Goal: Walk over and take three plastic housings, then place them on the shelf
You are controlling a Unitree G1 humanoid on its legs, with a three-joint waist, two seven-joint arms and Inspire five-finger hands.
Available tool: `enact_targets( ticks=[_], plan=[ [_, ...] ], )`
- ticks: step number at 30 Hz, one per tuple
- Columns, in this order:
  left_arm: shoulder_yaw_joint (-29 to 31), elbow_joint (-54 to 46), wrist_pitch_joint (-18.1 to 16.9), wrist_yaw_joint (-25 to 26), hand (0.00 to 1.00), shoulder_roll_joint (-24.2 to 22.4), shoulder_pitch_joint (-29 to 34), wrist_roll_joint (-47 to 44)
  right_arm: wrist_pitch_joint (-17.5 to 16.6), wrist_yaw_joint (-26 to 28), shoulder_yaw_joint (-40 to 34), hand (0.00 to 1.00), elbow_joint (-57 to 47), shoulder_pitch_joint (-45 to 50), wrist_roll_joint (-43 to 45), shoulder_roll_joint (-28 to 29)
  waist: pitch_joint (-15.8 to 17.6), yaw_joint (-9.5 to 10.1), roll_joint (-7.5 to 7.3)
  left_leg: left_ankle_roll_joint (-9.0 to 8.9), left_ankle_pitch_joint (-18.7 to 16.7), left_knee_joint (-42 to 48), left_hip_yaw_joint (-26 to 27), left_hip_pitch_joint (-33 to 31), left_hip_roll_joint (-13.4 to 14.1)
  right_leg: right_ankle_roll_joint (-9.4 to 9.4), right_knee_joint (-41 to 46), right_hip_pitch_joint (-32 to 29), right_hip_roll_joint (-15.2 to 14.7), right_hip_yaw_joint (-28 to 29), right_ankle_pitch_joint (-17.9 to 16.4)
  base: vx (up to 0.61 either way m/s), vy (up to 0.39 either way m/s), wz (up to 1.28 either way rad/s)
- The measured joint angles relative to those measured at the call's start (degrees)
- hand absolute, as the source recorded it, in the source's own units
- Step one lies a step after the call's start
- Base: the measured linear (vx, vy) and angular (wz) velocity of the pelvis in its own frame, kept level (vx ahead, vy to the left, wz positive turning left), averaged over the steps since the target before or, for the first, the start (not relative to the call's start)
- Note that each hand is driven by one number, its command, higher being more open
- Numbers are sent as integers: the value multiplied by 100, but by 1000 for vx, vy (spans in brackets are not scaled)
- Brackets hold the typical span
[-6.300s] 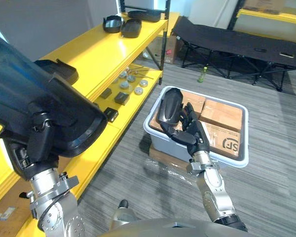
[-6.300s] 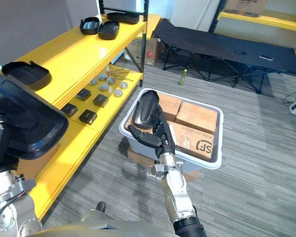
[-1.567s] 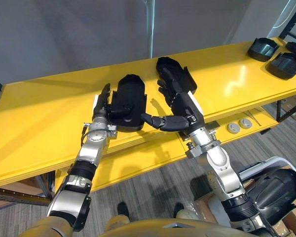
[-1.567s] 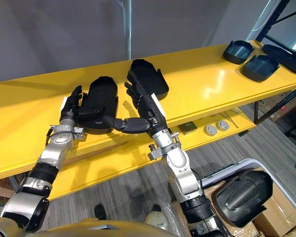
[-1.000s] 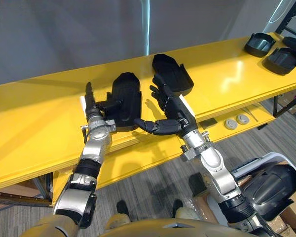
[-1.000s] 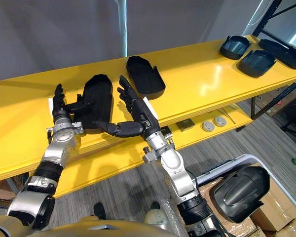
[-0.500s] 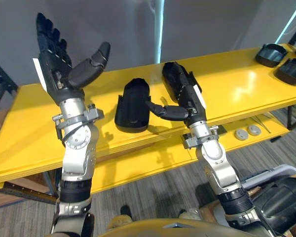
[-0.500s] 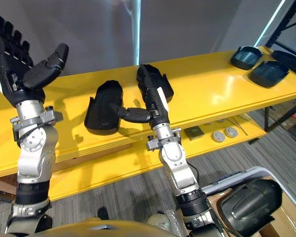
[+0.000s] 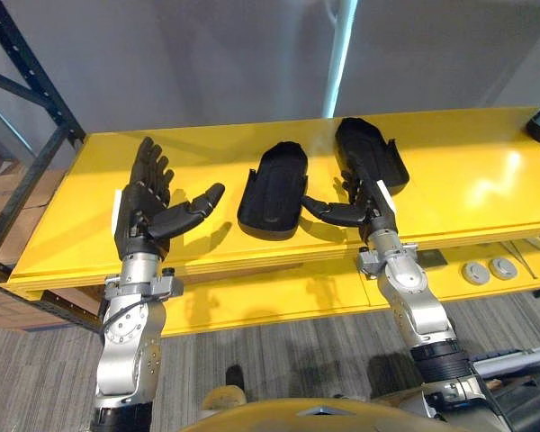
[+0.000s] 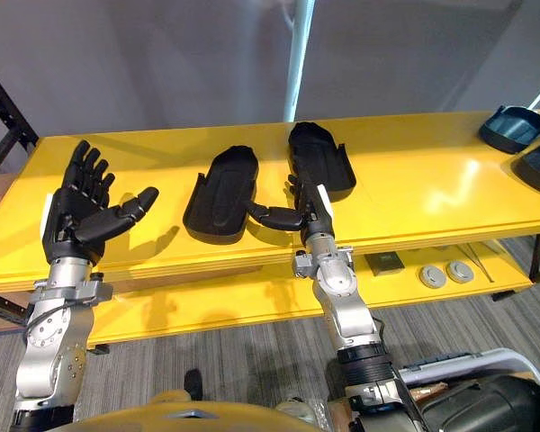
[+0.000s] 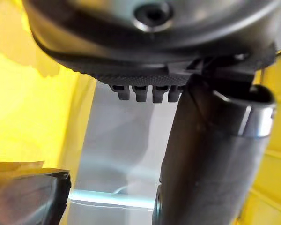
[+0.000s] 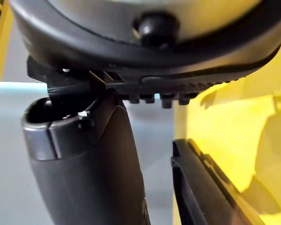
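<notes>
The left hand [image 9: 142, 216] is hovering in front of the yellow shelf [image 9: 468, 180], fingers spread apart and holding nothing. To its right, the right hand [image 9: 369, 209] is reaching over the near edge, fingers straight, thumb stretching toward the left plastic housing [image 9: 273, 187]. The right plastic housing [image 9: 371, 153] is lying just beyond its fingers. Both housings are resting side by side on the shelf top. If the hand pulls back carelessly sideways, the thumb is likely to catch the left housing and drag it off the near edge.

A black oval plastic housing [image 9: 273, 188] is lying on the yellow metal shelf [image 9: 450, 193], a second black plastic housing [image 9: 371, 153] sitting just right of it.
</notes>
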Motion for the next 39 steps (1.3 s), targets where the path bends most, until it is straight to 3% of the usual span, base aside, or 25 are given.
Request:
enact_targets(
  ticks=[3, 11, 18, 28, 39],
  plan=[
    [2, 0, 61, -302, 100, -126, 86, -37, 46, 10, -12, 100, 172, -81, -1, 0, 2, 79, -2, 0, 0, -1, -45, -7, -11, -2, -16, 36, -2, -52, -5, 4, 1, 7],
    [-66, 8, 110, -515, 100, -135, 339, -300, 75, 60, -31, 100, 835, -680, -3, -23, 21, 137, -33, -22, 26, -2, -167, -186, -19, -28, 0, -48, -2, -148, -22, -10, 1, 7],
    [-129, 16, 109, -584, 100, -136, 571, -320, 88, 73, -27, 100, 1538, -1508, 12, -67, 81, 387, -55, -17, 41, 0, -294, -201, -41, -32, 9, -12, -6, -266, -28, -3, -5, 10],
    [-303, 29, 98, -853, 100, -135, 738, -525, 84, 133, -1, 100, 3000, -2595, 259, -498, 398, 541, 27, -7, 132, -1, -497, -205, -61, -57, 94, 106, -18, -491, -55, -17, -1, 9],
    [-466, 225, 84, -863, 100, -133, 733, -681, -31, 339, 3, 100, 3756, -3027, 339, -844, 459, 670, 86, -11, 153, -1, -585, -217, -58, -56, 82, 159, -20, -563, -55, -10, -3, 4]
  ],
)
